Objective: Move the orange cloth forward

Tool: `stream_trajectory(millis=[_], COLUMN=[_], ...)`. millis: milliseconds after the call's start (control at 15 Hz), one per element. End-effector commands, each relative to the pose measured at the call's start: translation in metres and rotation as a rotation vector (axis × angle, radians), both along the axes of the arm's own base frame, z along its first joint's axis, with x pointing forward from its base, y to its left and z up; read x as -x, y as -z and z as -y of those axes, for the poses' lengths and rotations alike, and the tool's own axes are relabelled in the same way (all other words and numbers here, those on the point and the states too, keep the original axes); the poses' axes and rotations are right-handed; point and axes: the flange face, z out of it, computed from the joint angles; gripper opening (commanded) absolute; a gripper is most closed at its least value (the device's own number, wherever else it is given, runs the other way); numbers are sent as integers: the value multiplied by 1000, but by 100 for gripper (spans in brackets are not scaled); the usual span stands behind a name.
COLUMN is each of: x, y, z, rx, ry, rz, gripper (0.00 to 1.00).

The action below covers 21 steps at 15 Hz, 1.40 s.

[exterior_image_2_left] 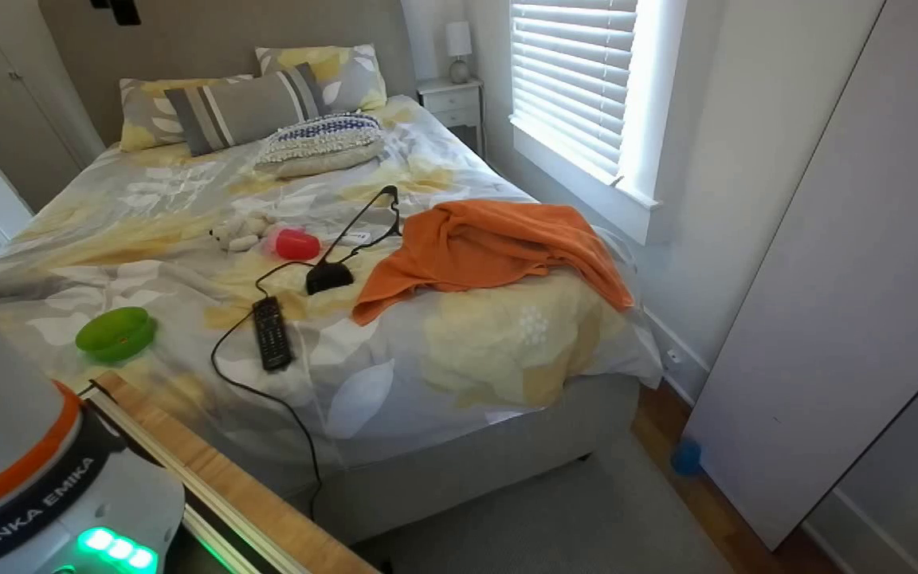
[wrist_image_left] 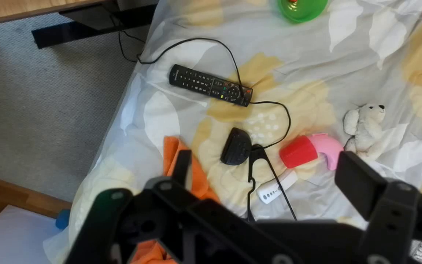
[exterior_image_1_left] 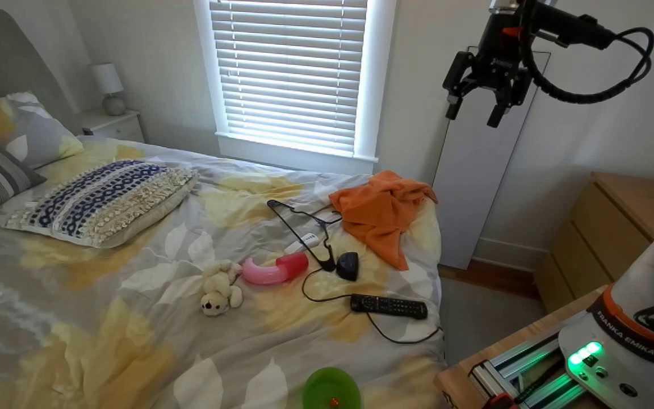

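Cloth, orange and crumpled, lies on the bed, at the corner of its foot edge on the side of the window. One tip of it points away from the window, along the foot edge; another part reaches the very corner. The gripper hangs high, well apart from the cloth, its jaws spread wide and its fingers directed downwards. In the wrist view it covers a part of the cloth.

Just beside the cloth is a black hanger; whether they touch, I cannot tell. One leg of the hanger passes over a white device. A small black object lies between the hanger and the tip of the cloth. Near the foot edge is a black remote control, and a thin cable crosses one end of it and goes over this edge. On the side of the hanger away from the cloth lie a pink and red curved piece and, close to it, a pale plush bear.

The wooden table stands by the foot edge. In both exterior views a green bowl is seen near the table's corner.
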Motion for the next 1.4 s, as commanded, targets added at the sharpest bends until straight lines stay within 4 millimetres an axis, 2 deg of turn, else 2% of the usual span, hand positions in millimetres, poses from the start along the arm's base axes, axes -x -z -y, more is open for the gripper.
stream_trajectory(millis=[0, 400, 533, 800, 1333], x=[0, 0, -20, -76, -216], y=[-1, -1, 8, 44, 152], z=[0, 0, 10, 36, 80], rx=[0, 0, 12, 61, 166], ry=[0, 0, 15, 12, 110], rz=[-1, -1, -28, -27, 67], gripper=[100, 100, 100, 100, 100])
